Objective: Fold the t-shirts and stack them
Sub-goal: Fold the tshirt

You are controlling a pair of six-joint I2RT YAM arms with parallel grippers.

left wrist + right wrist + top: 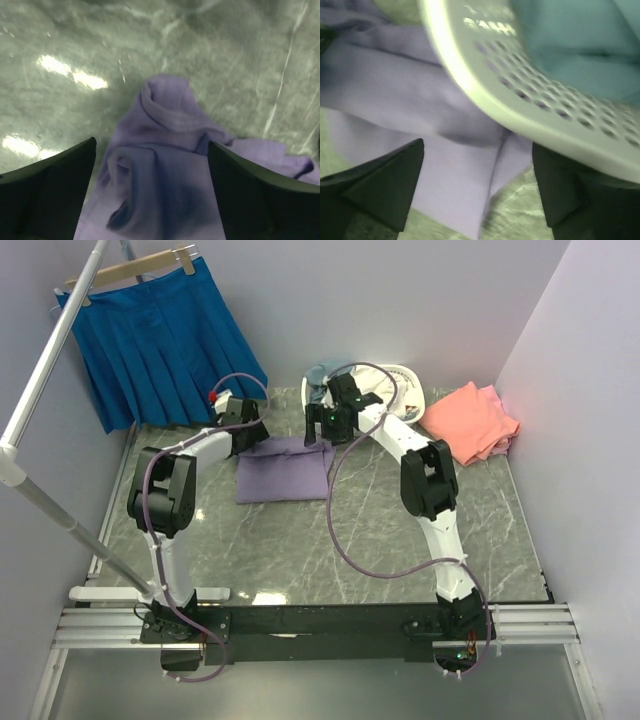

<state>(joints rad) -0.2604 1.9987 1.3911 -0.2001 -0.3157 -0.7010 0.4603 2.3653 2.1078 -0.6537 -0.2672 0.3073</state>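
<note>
Top view. Shows the lavender t-shirt (285,470) lying as a rough rectangle on the grey marble table (380,530), left of centre and toward the far side. Puts the left gripper (248,428) at the shirt's far left corner and the right gripper (318,432) at its far right corner, both low over the cloth. Cannot tell the finger spacing from up here. Shows the coral-pink t-shirts (470,422) heaped at the far right, well apart from the lavender one. Has a white basket (408,392) just behind the right gripper, with a grey-blue t-shirt (322,372) at its left side. Has a bright blue skirt (160,340) on a wooden hanger (130,268), hung at far left from a white rail (45,365).

Left wrist view. Looks down past the left gripper (152,200), its dark fingers (50,200) set wide apart at the lower corners. Shows the lavender t-shirt (160,165) bunched and wrinkled between and beyond them, one rolled fold reaching out onto the table (210,45). Gives no sign of either finger pinching the cloth.

Right wrist view, blurred. Looks past the right gripper (477,190), its fingers (380,190) likewise spread wide, nothing clamped. Shows the lavender t-shirt (455,165) lying under and between them, with a strip of table (520,215) at the bottom. Has the perforated rim of the basket (520,100) crossing the upper right above the shirt's edge; cannot tell whether rim and cloth touch. Shows the grey-blue t-shirt (580,45) inside the basket.
</note>
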